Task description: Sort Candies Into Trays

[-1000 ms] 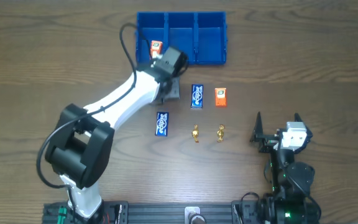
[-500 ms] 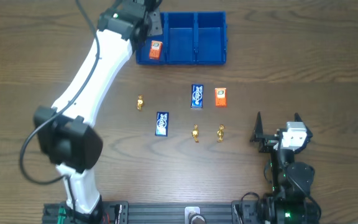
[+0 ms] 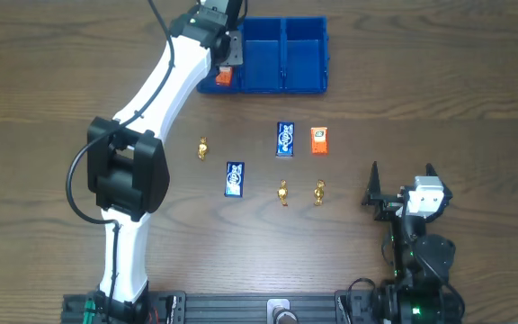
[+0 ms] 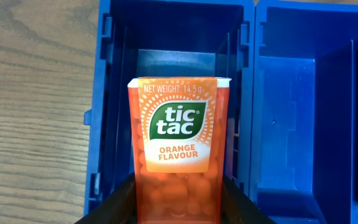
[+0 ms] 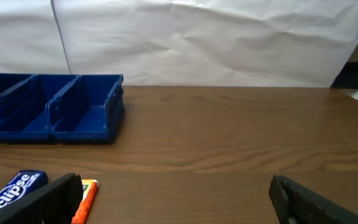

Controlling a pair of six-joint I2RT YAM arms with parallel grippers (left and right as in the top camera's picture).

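My left gripper (image 4: 180,190) is shut on an orange candy box (image 4: 180,130) with a white lid, holding it over the left compartment of the blue three-part tray (image 4: 253,93). From above, another orange box (image 3: 226,77) shows at the front of the left compartment, just under the left gripper (image 3: 231,56). Loose on the table lie a third orange box (image 3: 319,140), two blue packs (image 3: 284,139) (image 3: 234,178) and three gold-wrapped candies (image 3: 202,148) (image 3: 283,193) (image 3: 319,192). My right gripper (image 3: 402,175) rests open near its base, holding nothing.
The tray's (image 3: 324,54) middle and right compartments look empty. In the right wrist view the tray (image 5: 86,106) stands far off, with a blue pack (image 5: 14,190) and the orange box (image 5: 87,196) close by. A white backdrop stands behind the table.
The left arm swung from in front of the tray to over its left compartment, uncovering the leftmost gold candy. The held orange box moved with it. The right arm stayed still.
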